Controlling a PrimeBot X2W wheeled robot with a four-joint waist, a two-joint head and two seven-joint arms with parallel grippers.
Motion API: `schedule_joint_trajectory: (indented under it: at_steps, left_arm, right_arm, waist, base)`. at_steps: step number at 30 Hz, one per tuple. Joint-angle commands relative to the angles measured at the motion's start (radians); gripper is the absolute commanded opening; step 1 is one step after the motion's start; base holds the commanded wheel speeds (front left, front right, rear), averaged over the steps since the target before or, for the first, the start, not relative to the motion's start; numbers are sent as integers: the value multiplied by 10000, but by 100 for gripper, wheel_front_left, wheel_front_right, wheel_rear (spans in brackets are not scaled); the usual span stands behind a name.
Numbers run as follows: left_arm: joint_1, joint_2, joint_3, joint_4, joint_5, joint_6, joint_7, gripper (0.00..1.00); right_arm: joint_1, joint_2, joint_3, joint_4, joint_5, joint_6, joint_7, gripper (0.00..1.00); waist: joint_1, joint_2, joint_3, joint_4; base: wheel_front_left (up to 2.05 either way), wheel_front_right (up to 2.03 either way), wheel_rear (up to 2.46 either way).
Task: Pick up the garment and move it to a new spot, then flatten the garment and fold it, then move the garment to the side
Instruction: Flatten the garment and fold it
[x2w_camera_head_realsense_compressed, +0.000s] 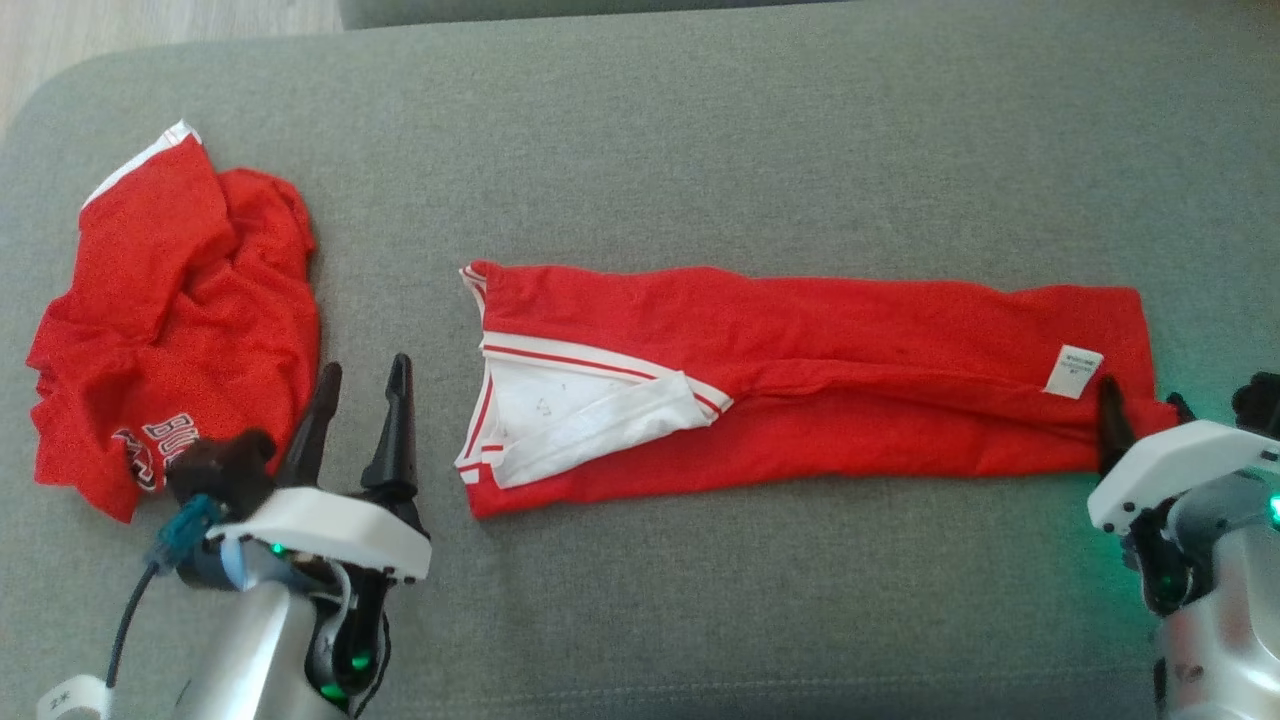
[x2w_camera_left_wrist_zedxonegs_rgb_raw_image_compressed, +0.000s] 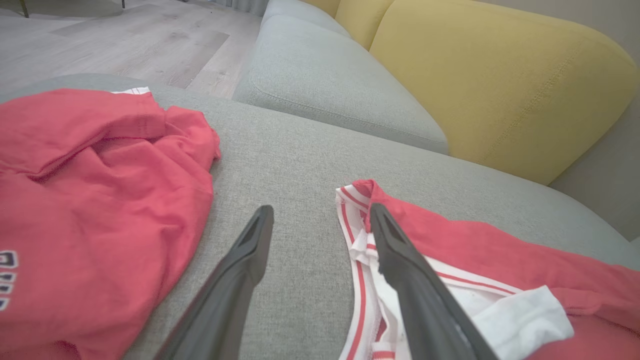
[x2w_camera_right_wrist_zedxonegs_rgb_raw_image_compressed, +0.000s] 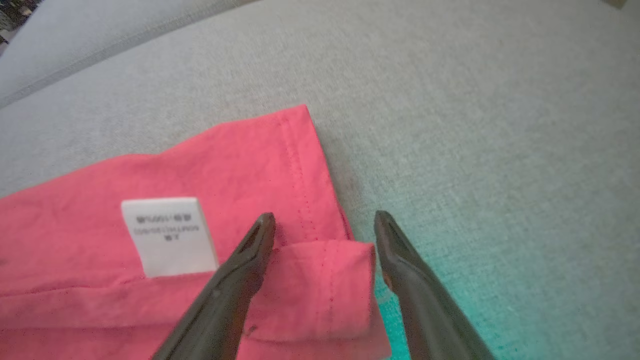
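Left gripper (x2w_camera_head_realsense_compressed: 365, 367) and right gripper (x2w_camera_head_realsense_compressed: 1142, 398), jaws wide and empty, flank the folded red shirt (x2w_camera_head_realsense_compressed: 800, 370) on the sofa (x2w_camera_head_realsense_compressed: 700, 150); likely soft, light, floppy: pinch its 2 end hems.

Likely a home living room. A wide grey fabric sofa seat (x2w_camera_head_realsense_compressed: 760, 140) stretches across the head view. Mustard-yellow back cushions (x2w_camera_left_wrist_zedxonegs_rgb_raw_image_compressed: 500, 80) sit at the upper right of the left wrist view, with pale wood-plank flooring (x2w_camera_left_wrist_zedxonegs_rgb_raw_image_compressed: 140, 40) at its upper left.

Red garment (x2w_camera_head_realsense_compressed: 800, 380), white-striped trim
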Motion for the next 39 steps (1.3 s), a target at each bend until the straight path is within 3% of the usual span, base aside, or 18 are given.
schedule_joint_trajectory:
  at_steps: [1, 7, 8, 9, 10, 20, 27, 32, 39]
  left_arm:
    - [-480, 61, 462, -291, 113, -26, -121, 100]
    - [-571, -88, 718, -168, 346, -206, -122, 100]
    - [-579, -113, 755, -148, 378, -234, -122, 100]
    - [-586, -135, 792, -127, 412, -260, -122, 100]
    - [-593, -157, 826, -104, 445, -287, -122, 100]
    - [-604, -327, 1131, 95, 717, -490, -122, 100]
    - [-584, -466, 1249, 184, 844, -594, -122, 100]
    - [-525, -558, 1347, 266, 912, -647, -122, 100]
    - [-362, -677, 1460, 386, 996, -686, -122, 100]
  right_arm:
    - [-340, 19, 172, -262, -82, 19, 5, 100]
    - [-537, 142, 347, 102, 122, 19, 448, 100]
    - [-536, 159, 431, 128, 230, 19, 534, 76]
    - [-528, 165, 509, 139, 319, 19, 604, 25]
    - [-515, 151, 565, 131, 385, 19, 635, 0]
    - [-584, -621, -38, -345, 71, 19, -56, 0]
    - [-915, -1317, -1454, -481, -1443, 19, -511, 0]
    - [-1209, -1009, -1998, -507, -2149, 19, -614, 0]
    - [-1393, -224, -1102, -892, -1558, 19, -325, 0]
  waist:
    - [0, 0, 36, 16]
    - [0, 0, 157, 30]
    - [0, 0, 161, 26]
    - [0, 0, 160, 18]
    - [0, 0, 154, 10]
    - [0, 0, -13, -125]
    - [0, 0, -164, -137]
    - [0, 0, -351, -107]
    - [0, 0, -702, -165]
  base:
    - [0, 0, 0]
    - [0, 0, 0]
    - [0, 0, 0]
    - [0, 0, 0]
    - [0, 0, 0]
    - [0, 0, 0]
    - [0, 0, 0]
    - [0, 0, 0]
    - [0, 0, 0]
